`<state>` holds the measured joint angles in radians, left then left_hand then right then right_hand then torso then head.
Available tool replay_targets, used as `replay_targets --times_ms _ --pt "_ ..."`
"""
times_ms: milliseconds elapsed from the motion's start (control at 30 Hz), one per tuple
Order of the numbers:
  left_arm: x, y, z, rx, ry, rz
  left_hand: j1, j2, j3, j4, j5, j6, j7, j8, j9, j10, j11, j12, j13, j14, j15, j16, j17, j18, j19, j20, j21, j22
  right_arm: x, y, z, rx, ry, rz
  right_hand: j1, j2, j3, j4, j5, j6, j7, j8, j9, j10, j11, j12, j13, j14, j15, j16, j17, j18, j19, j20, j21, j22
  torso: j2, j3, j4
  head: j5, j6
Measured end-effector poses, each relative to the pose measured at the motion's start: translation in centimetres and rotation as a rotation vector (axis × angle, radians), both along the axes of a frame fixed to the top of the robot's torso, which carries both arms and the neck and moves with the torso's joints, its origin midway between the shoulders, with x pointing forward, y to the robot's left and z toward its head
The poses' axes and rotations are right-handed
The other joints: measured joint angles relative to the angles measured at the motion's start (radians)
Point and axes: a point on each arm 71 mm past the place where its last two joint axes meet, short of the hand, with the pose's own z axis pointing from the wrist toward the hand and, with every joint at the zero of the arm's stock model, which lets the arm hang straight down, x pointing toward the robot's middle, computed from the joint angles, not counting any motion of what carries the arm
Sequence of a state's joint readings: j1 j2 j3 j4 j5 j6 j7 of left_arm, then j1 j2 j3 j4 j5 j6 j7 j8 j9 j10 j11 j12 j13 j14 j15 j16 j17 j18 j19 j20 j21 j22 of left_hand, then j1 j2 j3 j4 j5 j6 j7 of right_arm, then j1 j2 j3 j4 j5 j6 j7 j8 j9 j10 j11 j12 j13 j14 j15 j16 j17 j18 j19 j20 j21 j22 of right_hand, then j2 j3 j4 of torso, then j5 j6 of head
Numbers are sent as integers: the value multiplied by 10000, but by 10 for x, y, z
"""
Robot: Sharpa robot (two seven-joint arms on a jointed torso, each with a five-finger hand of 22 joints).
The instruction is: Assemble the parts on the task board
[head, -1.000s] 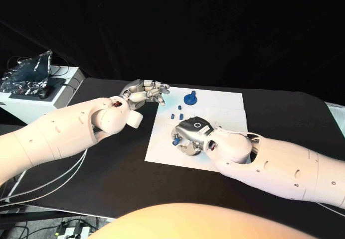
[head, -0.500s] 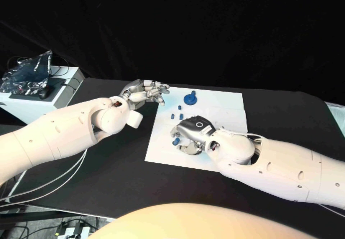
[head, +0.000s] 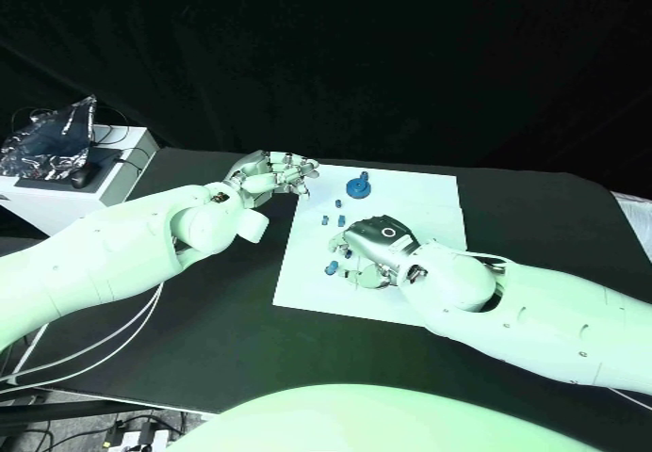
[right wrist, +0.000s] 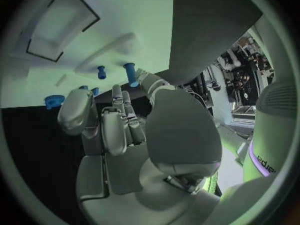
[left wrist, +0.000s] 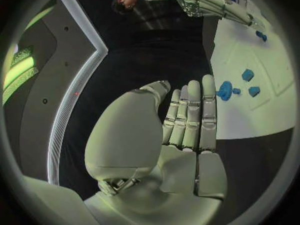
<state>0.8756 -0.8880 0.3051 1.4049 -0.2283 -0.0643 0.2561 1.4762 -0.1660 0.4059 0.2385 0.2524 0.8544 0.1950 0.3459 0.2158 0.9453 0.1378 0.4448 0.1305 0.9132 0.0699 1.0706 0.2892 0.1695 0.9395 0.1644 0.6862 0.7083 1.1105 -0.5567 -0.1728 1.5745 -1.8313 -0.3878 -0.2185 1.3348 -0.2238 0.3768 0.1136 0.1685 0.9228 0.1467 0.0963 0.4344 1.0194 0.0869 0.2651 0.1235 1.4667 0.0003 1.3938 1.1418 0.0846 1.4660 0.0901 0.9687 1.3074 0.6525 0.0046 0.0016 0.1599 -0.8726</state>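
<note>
The right silver many-fingered hand is held low over the near left part of the white rectangular task board, palm down, with its fingers curled towards the plate. A small blue cylindrical part is seen just beside those fingertips, at the hand's left edge in the head view. Whether that part is pinched or merely touched cannot be told from the head view. In the right wrist view the fingers are seen bent, two of them curled back towards the palm, and a short blue peg and a smaller blue piece are seen just beyond them, with a blue toothed wheel off to one side.

The left silver many-fingered hand is held at the far left corner of the task board, above the black table. Its fingers are bent loosely and kept close together; nothing is seen between them. In the left wrist view the fingers lie straight and side by side, with no part in them.

On the board, a blue round gear-shaped part with an upright stub stands near the far edge. Small blue pieces lie between it and the right hand, apart from each other.
</note>
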Motion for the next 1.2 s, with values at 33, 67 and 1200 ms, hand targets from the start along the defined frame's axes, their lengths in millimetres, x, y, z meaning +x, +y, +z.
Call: replay_targets --times_ms 33,67,1200 --pt "0 0 0 2 1 3 0 0 0 0 0 0 0 0 -2 -4 -3 -11 -2 0 0 0 0 -1 0 0 0 1 1 -5 3 177 32 -116 37 37 42 42 37 39 38 0 -13 106 13 48 -18 0 0 -42 -25 0 0 0 -9 0 -4 0 -6 -26 0" --pt "0 1 0 7 2 8 0 0 0 0 0 0 0 0 -8 -22 -22 -37 -8 0 0 0 0 -1 0 0 0 4 4 -11 6 363 52 -248 48 27 77 87 70 73 92 0 -17 192 55 61 -32 0 0 -53 -68 -1 0 0 -100 0 -9 0 -13 -52 0" --pt "-9 7 -12 -133 -27 295 0 0 55 -54 0 -36 36 0 -27 -36 -37 -37 -10 0 0 0 8 -1 0 0 0 17 39 -176 27 183 6957 -7645 -2500 730 -2175 1800 2354 232 -568 2912 2619 4400 -800 11923 11846 -17 -558 1548 1668 -317 -16 -455 3377 6 -290 81 -475 -1063 318"
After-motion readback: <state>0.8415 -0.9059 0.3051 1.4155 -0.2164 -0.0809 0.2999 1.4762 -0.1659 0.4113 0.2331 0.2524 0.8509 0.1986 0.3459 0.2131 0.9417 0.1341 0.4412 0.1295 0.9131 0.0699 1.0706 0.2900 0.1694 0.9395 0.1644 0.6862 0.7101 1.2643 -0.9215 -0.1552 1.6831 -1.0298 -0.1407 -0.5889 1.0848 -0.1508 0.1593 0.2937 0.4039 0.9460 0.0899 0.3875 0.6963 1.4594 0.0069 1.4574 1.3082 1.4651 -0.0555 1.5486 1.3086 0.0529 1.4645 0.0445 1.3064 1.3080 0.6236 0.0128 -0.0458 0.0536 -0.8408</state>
